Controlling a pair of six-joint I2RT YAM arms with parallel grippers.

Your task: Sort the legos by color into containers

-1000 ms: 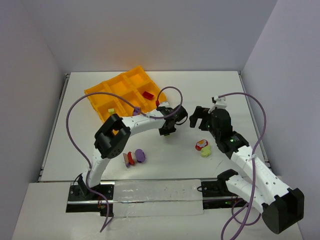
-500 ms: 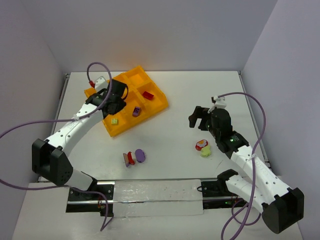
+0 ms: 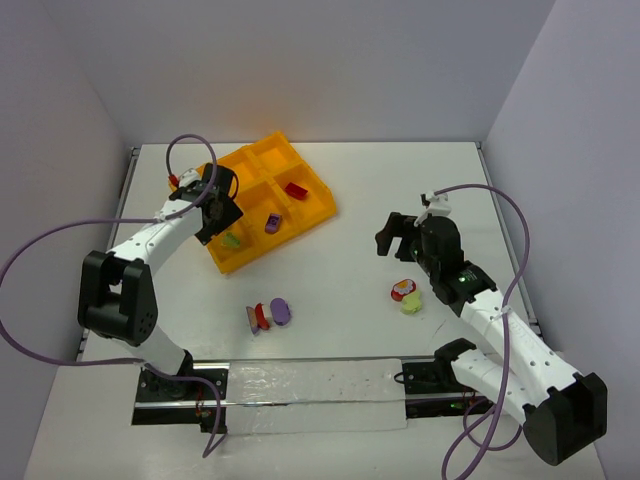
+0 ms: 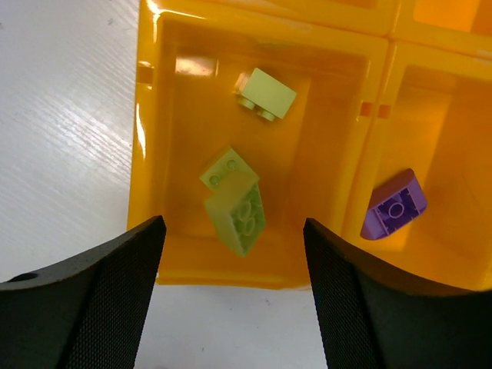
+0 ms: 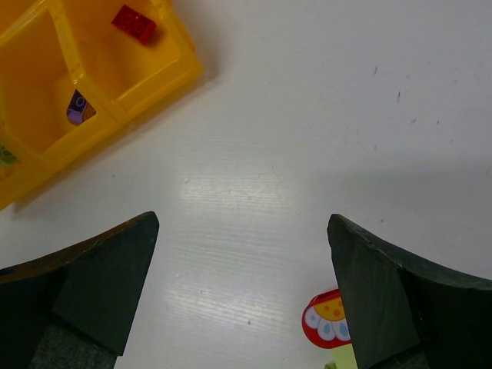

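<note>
The orange-yellow tray of containers [image 3: 312, 208] sits at the back left. My left gripper [image 3: 220, 220] hangs open above its near corner cell, empty. In the left wrist view that cell [image 4: 146, 154] holds yellow-green legos: one [image 4: 265, 94] at the far wall and a pair [image 4: 234, 201] below my left gripper [image 4: 232, 242]. A purple lego [image 4: 393, 214] lies in the cell beside it, and a red lego [image 3: 296, 190] one cell further. My right gripper [image 3: 393, 237] is open and empty over bare table, up-left of a red and yellow-green cluster [image 3: 406, 296].
A red and purple lego cluster [image 3: 267, 315] lies on the table in front of the tray. In the right wrist view the red round printed piece [image 5: 328, 319] shows just inside the right fingertip, with the tray's corner [image 5: 154, 81] at the top left.
My left arm swung from the table's middle to the tray's near corner, then opened; more yellow-green lego now lies in that cell. The right arm has barely moved.
</note>
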